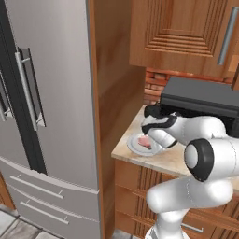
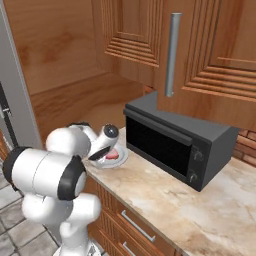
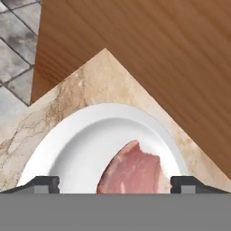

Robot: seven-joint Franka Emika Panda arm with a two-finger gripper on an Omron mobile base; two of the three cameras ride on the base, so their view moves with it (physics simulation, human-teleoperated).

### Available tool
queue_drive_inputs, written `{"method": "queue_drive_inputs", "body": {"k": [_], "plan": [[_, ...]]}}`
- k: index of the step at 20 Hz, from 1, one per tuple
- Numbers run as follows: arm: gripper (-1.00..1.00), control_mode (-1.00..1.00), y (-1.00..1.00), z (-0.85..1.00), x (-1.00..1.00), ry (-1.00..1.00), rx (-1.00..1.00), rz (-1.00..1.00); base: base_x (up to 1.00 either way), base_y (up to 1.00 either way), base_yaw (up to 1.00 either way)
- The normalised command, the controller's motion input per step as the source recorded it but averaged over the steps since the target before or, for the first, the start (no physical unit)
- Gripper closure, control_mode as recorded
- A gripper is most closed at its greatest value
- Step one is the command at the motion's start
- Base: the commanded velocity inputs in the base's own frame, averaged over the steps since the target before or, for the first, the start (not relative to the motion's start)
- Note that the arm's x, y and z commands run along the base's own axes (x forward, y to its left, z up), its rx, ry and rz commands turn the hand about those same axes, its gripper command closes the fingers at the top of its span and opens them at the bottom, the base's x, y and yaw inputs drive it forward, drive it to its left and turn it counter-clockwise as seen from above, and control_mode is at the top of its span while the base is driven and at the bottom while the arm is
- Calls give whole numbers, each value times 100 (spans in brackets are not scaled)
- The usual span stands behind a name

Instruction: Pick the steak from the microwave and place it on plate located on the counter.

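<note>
You've got the steak [image 3: 133, 170] lying flat on the plate [image 3: 76, 149], and the plate sits at the corner of the counter [image 3: 94, 81], right by the tall wooden side panel [image 3: 149, 49]. Gripper [image 3: 115, 185] is directly above it, jaws spread wide, the 2 fingertips [image 3: 43, 184] standing either side of the meat with clear gaps, nothing held. In the left base view the hand [image 1: 156, 128] hovers over the plate [image 1: 135, 145] with the steak [image 1: 144, 142] showing pink just under it. In the right base view you see the same plate [image 2: 119, 159] just left of the microwave [image 2: 175, 145], near but apart from it. The microwave door [image 2: 157, 145] looks closed from that side. Fridge [image 1: 46, 116] stands left of the wood panel, well apart from the plate. Grey floor tiles [image 3: 16, 54] show past the counter edge.
</note>
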Motion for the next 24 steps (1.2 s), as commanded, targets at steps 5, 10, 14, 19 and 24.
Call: {"method": "queue_drive_inputs", "body": {"k": [5,10,14,19,24], "plan": [[-100,-100,-8,70,-40,12,0,-7,0,0,0],[-100,-100,-7,72,-55,17,-2,-14,0,0,0],[-100,-100,-12,74,-56,18,0,-18,0,0,0],[-100,-100,-7,55,-68,18,0,-19,0,0,0],[-100,-100,-4,17,-100,6,0,-21,0,0,0]]}}
